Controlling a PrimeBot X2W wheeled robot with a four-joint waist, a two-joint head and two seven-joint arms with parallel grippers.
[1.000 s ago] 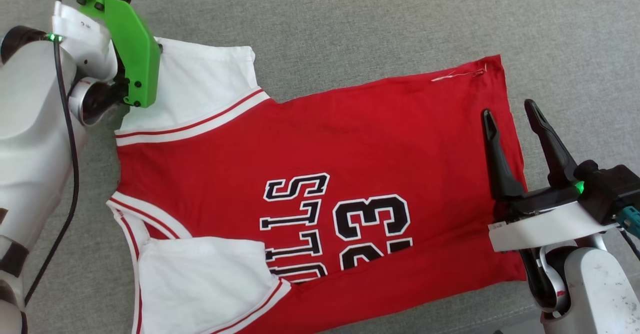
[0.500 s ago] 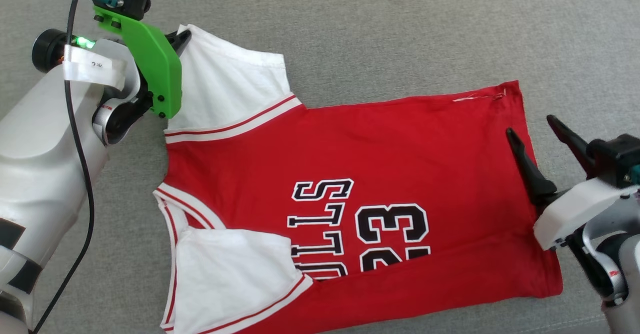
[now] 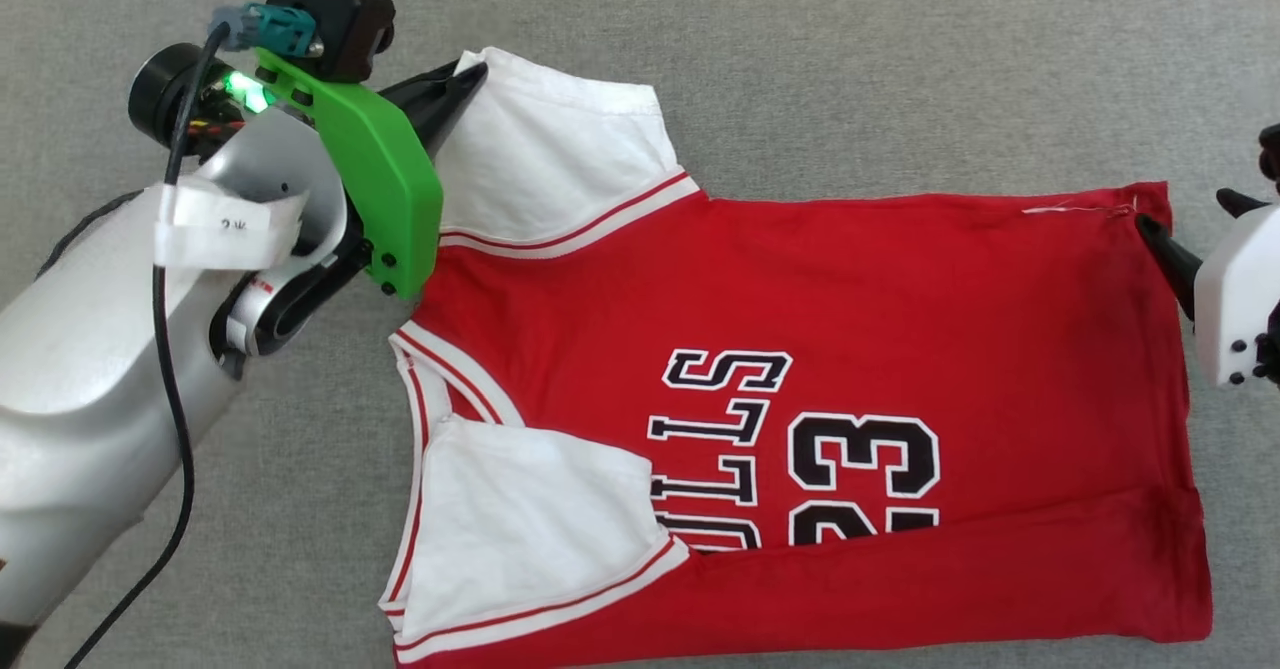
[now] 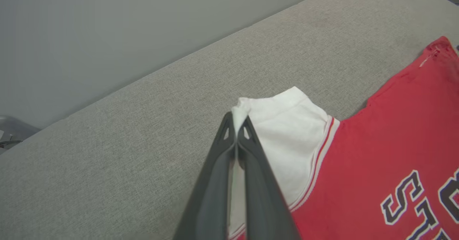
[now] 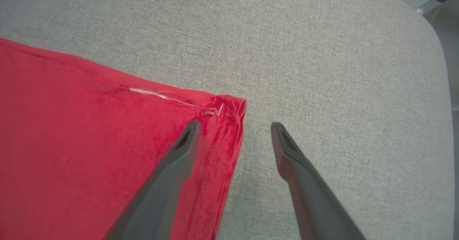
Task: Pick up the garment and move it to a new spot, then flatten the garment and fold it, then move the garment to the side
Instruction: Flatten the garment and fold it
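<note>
**Head view: left claw pinching the sleeve corner, right claw lining up on the hem corner**

The garment (image 3: 850, 349) is lying flat and print-up on the grey cushion (image 3: 900, 69), with its collar pointing left and its hem pointing right. The near sleeve (image 3: 530, 519) is lying folded in over the chest. The far sleeve (image 3: 550, 159) is spreading out flat.

The left claw (image 4: 236, 120) is staying fully closed, with white cloth from the far sleeve's far-left corner pinched between its tips. It was on that corner half a second ago as well, so the grip is holding.

The right claw (image 5: 236, 125) is standing wide open and gripping nothing. A second ago it was straddling the right hem about midway along. It is now sitting at the far hem corner (image 5: 229, 107), with one finger (image 5: 179, 150) over the red cloth, the other over bare cushion, and the loose white thread (image 5: 161, 95) just beyond its tip. Whether the tips are touching the fabric cannot be told.

The whole head view has shifted over that second. The garment's apparent slide is therefore being put down to the camera, not to the cloth.

Judgement: the robot is setting up a two-corner hold along the far edge, probably for the fold. The right claw is not yet closing. The risk is a pinch on the top layer alone.
</note>
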